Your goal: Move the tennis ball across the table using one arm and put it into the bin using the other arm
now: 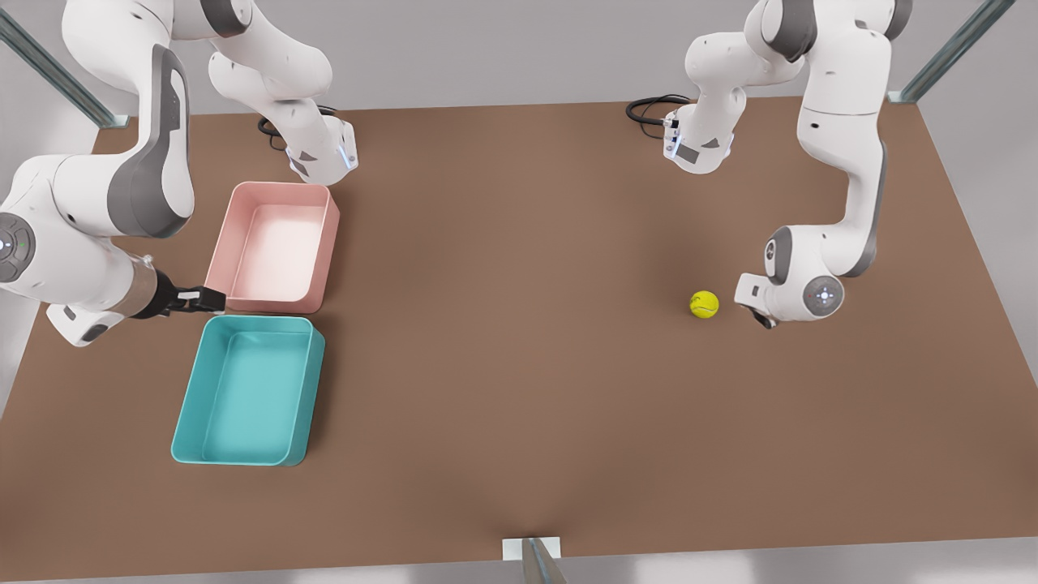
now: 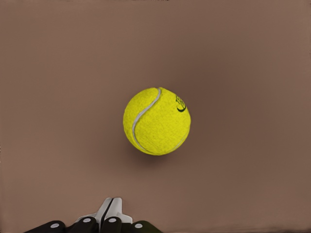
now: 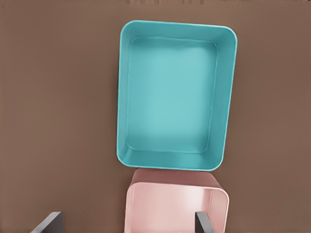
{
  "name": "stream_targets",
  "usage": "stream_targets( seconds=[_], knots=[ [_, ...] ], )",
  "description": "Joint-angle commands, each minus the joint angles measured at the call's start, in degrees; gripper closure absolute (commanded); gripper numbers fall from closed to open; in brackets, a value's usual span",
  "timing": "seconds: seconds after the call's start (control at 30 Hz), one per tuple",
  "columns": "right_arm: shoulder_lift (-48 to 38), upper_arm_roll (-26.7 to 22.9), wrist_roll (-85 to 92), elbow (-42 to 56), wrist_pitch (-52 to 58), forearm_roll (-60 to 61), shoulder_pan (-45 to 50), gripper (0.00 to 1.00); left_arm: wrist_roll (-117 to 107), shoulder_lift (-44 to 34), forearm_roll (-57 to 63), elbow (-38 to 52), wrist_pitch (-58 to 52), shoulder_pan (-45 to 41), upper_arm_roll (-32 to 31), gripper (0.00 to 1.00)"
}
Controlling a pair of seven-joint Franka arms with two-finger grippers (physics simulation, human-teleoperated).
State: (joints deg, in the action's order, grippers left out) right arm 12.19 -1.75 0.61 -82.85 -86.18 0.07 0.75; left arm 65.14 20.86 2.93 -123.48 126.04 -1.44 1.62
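Though tiny, tennis ball shows curved seam.

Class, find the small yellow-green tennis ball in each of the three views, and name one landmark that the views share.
Front view: small yellow-green tennis ball on the front view's right, beside the left gripper.
Left wrist view: centred.
Right wrist view: absent.
Shared landmark: flat brown tabletop.

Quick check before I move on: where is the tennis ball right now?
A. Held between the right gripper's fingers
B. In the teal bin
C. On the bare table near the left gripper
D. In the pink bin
C. The tennis ball rests on the table, just beside the left gripper, whose fingers look shut; the teal bin near the open right gripper holds nothing.
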Motion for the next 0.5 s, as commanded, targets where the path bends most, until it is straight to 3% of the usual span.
stream_targets(
  seconds=[0.0, 0.47],
  knots=[
    [-0.1, 0.0, 1.7, 0.1, -0.4, 0.2, 0.0, 0.0, 32.6, 0.2, 0.4, -0.1, 4.2, -0.2, 0.0, 0.79],
    [0.0, 0.0, 1.7, 0.1, -0.3, -0.1, -0.1, 0.0, 21.3, 2.5, 4.6, -2.0, 3.9, -2.2, 0.0, 0.79]
  ],
)
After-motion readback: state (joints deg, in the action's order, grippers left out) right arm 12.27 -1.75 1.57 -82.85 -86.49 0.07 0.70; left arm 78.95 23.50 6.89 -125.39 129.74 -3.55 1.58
